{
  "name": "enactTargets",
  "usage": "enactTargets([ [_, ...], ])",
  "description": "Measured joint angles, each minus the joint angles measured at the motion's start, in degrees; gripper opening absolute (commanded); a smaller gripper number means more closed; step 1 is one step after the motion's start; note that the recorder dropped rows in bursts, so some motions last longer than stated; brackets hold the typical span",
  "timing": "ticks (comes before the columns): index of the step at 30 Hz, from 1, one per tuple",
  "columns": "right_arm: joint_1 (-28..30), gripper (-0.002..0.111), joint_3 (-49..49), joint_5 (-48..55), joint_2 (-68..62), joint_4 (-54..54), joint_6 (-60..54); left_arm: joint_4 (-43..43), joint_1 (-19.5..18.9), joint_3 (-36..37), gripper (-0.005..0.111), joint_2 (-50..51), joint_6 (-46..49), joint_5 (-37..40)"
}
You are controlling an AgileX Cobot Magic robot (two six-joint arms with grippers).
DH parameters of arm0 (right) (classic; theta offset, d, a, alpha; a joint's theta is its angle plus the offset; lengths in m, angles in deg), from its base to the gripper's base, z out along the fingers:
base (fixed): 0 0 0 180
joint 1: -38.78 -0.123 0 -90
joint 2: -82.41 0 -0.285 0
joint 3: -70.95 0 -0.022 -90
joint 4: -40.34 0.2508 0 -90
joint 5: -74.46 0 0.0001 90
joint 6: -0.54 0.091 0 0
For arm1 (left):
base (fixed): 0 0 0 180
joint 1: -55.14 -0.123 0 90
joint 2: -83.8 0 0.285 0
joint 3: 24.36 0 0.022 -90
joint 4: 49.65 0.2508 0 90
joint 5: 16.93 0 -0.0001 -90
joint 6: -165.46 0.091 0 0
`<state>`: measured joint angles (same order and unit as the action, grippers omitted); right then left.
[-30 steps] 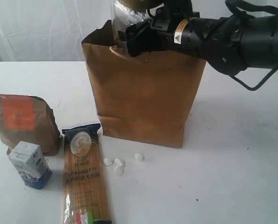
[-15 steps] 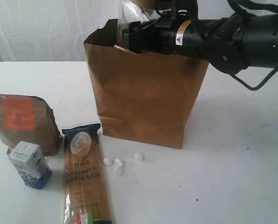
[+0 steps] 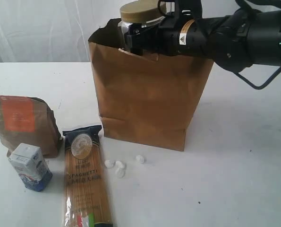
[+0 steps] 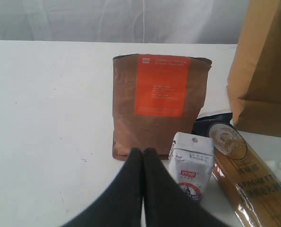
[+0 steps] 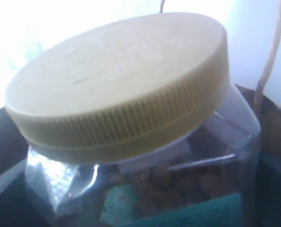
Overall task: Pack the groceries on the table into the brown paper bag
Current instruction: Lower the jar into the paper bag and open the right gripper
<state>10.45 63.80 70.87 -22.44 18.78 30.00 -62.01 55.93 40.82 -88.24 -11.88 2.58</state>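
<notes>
A clear jar (image 3: 127,27) with a tan screw lid (image 3: 139,12) stands upright, lid up, in the open mouth of the tall brown paper bag (image 3: 145,94). Its lower part is hidden behind the bag's front wall. The right gripper (image 3: 147,38) reaches in from the right with black fingers around the jar; whether they press on it cannot be told.

On the white table (image 3: 234,165), left of the bag, sit a brown pouch (image 3: 22,123) and a small carton (image 3: 30,166). Beside them lies a spaghetti packet (image 3: 86,177), its long axis running from the bag's base toward the camera, with small white pieces (image 3: 119,166) next to it.

Only the right wrist view shows brown contents and a teal label (image 5: 187,210) inside the jar. Only the left wrist view shows the left gripper (image 4: 143,156), fingers pressed together and empty, near the carton.
</notes>
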Motion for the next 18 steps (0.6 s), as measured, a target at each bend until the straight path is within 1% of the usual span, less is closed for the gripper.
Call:
enactTargets([
  [7, 0.0, 0.103, 0.0, 0.0, 0.0, 0.1, 0.3, 0.0, 0.0, 0.0, 0.000, 0.0, 0.0, 0.0],
  [12, 0.0, 0.103, 0.0, 0.0, 0.5, 0.0, 4.7, 0.0, 0.0, 0.0, 0.000, 0.0, 0.0, 0.0],
  [18, 0.0, 0.103, 0.0, -4.8, 2.0, 0.3, 6.5, 0.0, 0.0, 0.0, 0.000, 0.0, 0.0, 0.0],
])
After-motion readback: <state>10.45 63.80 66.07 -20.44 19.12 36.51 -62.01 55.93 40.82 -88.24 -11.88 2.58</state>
